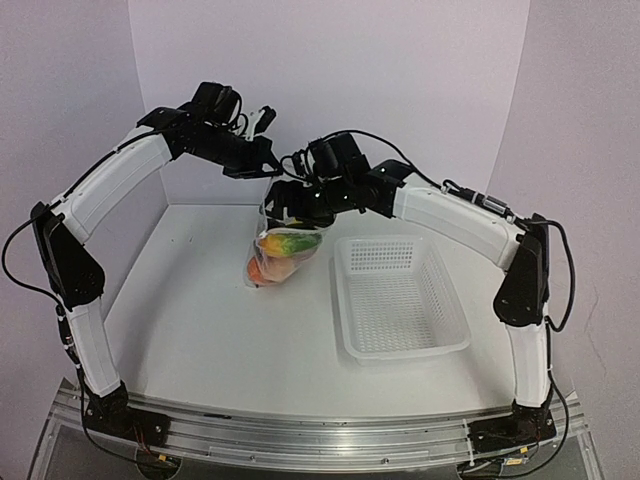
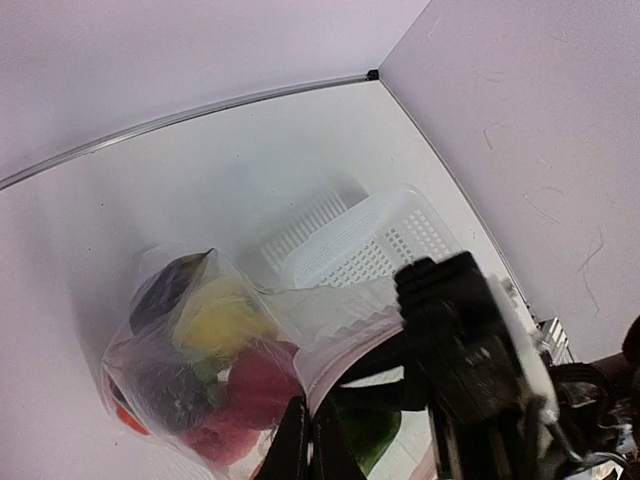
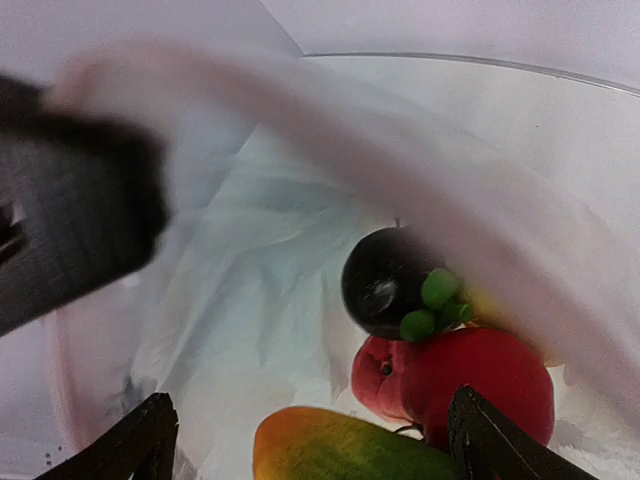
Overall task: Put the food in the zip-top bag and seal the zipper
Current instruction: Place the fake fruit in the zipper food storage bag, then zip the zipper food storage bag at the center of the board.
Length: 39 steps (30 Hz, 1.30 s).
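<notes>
Two robot arms meet over the desk (image 1: 200,320) at the mouth of a clear bag (image 1: 268,225), which hangs betw. them loaded w/ toy food (image 1: 278,262). At top, the left pincer (image 1: 268,170) is clamped tight on the bag's upper edge. The right pincer (image 3: 318,445) stands wide at the mouth, its fingers (image 3: 150,440) well apart, gripping nothing and pointed down into the bag.

Inside are a dark mangosteen (image 3: 385,280) w/ green cap, a red pomegranate (image 3: 470,385) just below it, and a green-orange mango (image 3: 330,455) nearest the right wrist cam. The left wrist view adds a yellow pepper (image 2: 225,318).

The zipper (image 3: 330,130), a pinkish strip, arcs open around the mouth, unsealed. The bag's bottom sags at desk level; whether it touches can't be told. A white mesh basket (image 1: 405,350) sits on the desk just right of the bag, not touching.
</notes>
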Available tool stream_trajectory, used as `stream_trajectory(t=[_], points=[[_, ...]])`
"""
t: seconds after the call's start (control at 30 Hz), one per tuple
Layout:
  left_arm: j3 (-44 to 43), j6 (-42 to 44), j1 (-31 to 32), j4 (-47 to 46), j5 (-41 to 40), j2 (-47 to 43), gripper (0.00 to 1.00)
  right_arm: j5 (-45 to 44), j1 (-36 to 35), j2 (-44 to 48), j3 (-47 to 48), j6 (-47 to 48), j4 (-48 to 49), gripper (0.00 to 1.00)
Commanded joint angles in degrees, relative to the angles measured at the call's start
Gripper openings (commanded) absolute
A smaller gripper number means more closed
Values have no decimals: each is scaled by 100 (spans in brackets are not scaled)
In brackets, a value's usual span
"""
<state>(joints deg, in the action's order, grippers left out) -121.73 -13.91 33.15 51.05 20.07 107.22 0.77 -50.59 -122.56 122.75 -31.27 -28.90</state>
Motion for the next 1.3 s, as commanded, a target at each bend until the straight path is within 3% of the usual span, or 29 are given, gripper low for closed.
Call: stream_trajectory(t=[0.0,0.3,0.43,0.57,0.77,0.9,1.03,1.27], points=[[-207,118,-36,-256,-184,-196,0,955,-82,854,296,586,-167,88],[-264,862,-36,-412,-61,-245,0,1485,-69,2138,-320,1838,-257,90],[-344,1670,-37,-447,396,-263,0,1064,49,2526,-973,3651,-577,96],[-295,2571,-35,-387,790,-449,0,1267,429,2756,-1784,5699,-654,98],[-78,3352,-32,-80,1183,-663,0,1750,754,2494,-1799,7164,-758,98],[55,3554,-28,4,1294,-759,0,2058,800,2125,-1450,7308,-760,96],[84,3564,-27,43,1323,-763,0,2516,747,1735,-1119,7155,-722,78],[120,3779,-27,178,1435,-785,0,2228,621,1582,-1128,7123,-160,74]])
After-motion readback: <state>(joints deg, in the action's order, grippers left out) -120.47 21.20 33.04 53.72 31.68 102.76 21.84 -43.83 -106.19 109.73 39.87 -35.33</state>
